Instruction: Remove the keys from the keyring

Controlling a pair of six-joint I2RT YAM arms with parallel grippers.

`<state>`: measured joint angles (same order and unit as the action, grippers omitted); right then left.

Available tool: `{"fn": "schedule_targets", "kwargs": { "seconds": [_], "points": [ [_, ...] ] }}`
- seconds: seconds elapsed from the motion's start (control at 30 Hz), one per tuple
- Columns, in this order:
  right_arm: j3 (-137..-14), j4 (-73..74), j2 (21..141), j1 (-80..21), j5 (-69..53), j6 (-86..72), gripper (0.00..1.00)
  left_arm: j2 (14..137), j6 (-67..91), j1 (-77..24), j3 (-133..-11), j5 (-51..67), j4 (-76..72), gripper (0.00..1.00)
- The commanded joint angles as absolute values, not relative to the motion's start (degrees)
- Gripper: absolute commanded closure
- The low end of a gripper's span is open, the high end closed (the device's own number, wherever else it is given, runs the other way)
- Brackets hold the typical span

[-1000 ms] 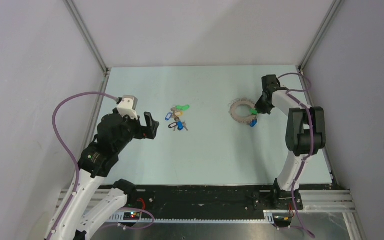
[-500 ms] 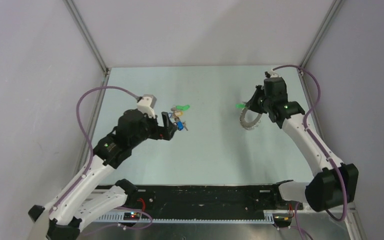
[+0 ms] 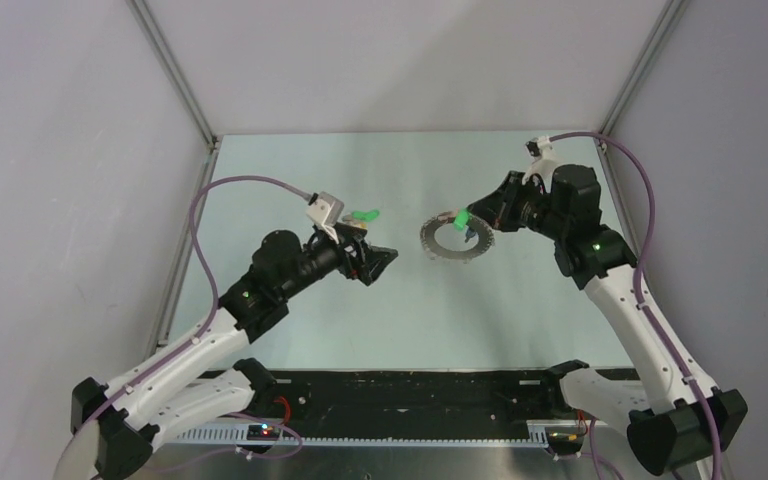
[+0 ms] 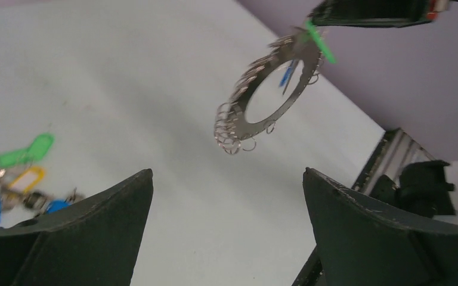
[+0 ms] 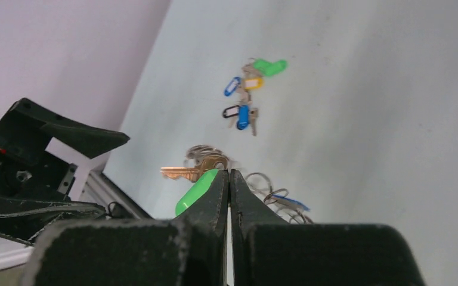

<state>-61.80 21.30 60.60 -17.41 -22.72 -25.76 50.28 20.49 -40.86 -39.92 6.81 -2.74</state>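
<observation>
The keyring (image 3: 454,241) is a thin silver ring fringed with small rings. It hangs in the air above the middle of the table. My right gripper (image 3: 467,217) is shut on its top edge beside a green tag (image 3: 457,219). In the right wrist view the closed gripper (image 5: 228,173) has the green tag (image 5: 196,192), a brass key (image 5: 183,172) and small rings (image 5: 269,192) sticking out. My left gripper (image 3: 381,262) is open and empty, just left of the ring. In the left wrist view the ring (image 4: 266,90) hangs ahead of the open gripper (image 4: 228,173).
A loose heap of keys with green, blue and yellow tags (image 5: 247,95) lies on the table under my left wrist; its green tag (image 3: 365,214) and part of a yellow one show from above, and it sits at the left of the left wrist view (image 4: 18,173). Grey walls enclose the table.
My right gripper has lifted the keyring off the table and carried it left toward the centre. My left arm has reached right, over the heap, toward the ring.
</observation>
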Motion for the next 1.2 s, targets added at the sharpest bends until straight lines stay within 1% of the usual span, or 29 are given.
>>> {"fn": "schedule_targets", "kwargs": {
  "seconds": [0.0,0.17,0.2,0.27,0.47,0.6,0.73,1.0,1.07,1.13,1.17],
  "points": [
    [-62.25,15.35,56.76,-18.13,-28.31,-28.85,1.00,48.23,12.23,-43.56,-40.31,13.17,-14.88,0.02],
    [-62.26,14.65,53.77,-18.35,-28.34,-30.52,1.00,50.08,7.94,-46.00,-41.75,14.91,-15.65,0.01],
    [-62.24,14.53,53.52,-18.36,-28.41,-30.90,1.00,51.02,7.40,-46.66,-42.10,15.14,-15.71,0.06],
    [-62.31,14.04,53.03,-18.37,-28.76,-31.54,1.00,52.76,6.57,-47.17,-43.34,15.82,-15.69,0.11],
    [-62.33,10.85,53.05,-18.44,-32.42,-33.93,1.00,56.27,4.47,-47.28,-46.40,15.13,-15.86,0.15],
    [-62.37,9.59,53.40,-18.57,-34.04,-35.36,1.00,59.18,5.34,-47.38,-48.29,17.70,-16.19,0.15],
    [-62.32,8.73,53.88,-18.87,-34.19,-36.08,1.00,60.92,4.59,-48.78,-49.29,19.27,-16.60,0.11],
    [-62.35,7.32,54.49,-19.73,-34.29,-37.06,1.00,62.68,3.56,-50.65,-50.87,17.02,-16.92,0.09],
    [-62.37,6.96,54.45,-20.08,-34.60,-37.49,1.00,63.50,3.46,-50.73,-51.34,15.53,-16.90,0.10],
    [-62.33,6.65,54.32,-20.43,-35.28,-38.07,1.00,64.37,3.20,-50.71,-51.80,14.60,-16.90,0.15],
    [-62.32,6.65,54.10,-20.50,-36.02,-38.15,1.00,65.09,2.84,-50.74,-51.96,14.55,-16.89,0.22]
  ]
}}
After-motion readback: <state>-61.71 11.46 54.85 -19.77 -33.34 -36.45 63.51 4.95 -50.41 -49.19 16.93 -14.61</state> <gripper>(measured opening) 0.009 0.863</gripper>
